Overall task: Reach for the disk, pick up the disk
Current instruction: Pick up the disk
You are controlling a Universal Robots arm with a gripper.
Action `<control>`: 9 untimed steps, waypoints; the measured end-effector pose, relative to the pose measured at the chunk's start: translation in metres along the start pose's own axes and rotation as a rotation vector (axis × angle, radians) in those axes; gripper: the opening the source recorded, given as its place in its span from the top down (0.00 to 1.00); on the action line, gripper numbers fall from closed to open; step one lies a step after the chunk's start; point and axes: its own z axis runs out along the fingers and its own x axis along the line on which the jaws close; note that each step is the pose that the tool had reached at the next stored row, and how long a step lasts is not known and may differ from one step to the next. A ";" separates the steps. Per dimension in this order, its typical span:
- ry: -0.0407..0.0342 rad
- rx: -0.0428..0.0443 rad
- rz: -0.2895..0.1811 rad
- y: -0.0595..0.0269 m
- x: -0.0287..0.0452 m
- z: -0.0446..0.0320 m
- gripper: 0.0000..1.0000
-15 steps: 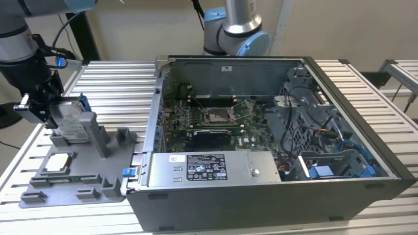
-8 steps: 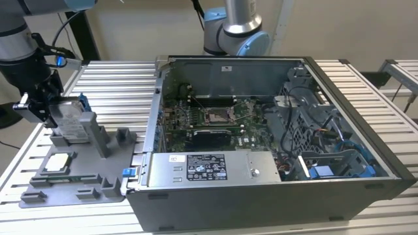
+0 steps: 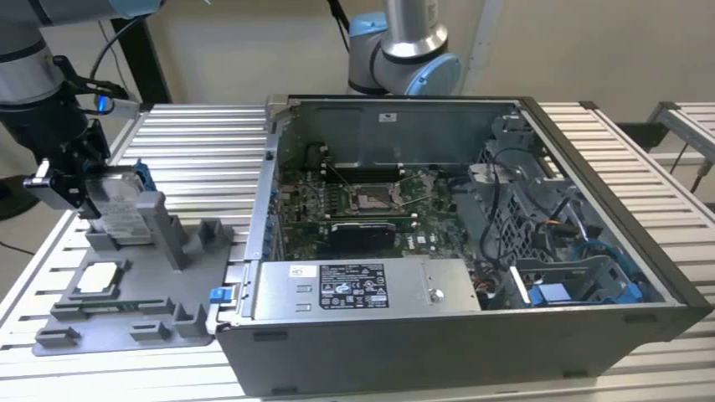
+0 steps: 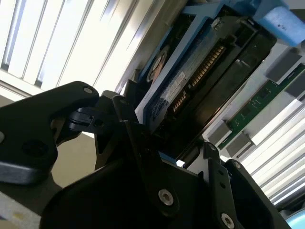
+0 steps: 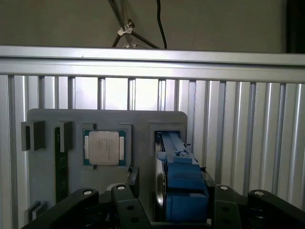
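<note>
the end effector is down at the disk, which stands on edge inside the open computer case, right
No. The disk stands on edge in the grey tray beside the open computer case, not inside it. The exterior view shows this, with the end effector down at it.

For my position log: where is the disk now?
The disk stands on edge at the exterior view's left, in a slot of the grey tray, with the gripper at it, beside the open computer case.
</note>
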 end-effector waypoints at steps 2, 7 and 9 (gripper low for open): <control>-0.0004 0.0003 0.000 0.0001 0.0000 0.0000 0.00; -0.0041 0.0005 0.001 0.0001 -0.0001 0.0001 0.00; -0.0040 0.0004 0.001 0.0002 0.0000 0.0001 0.00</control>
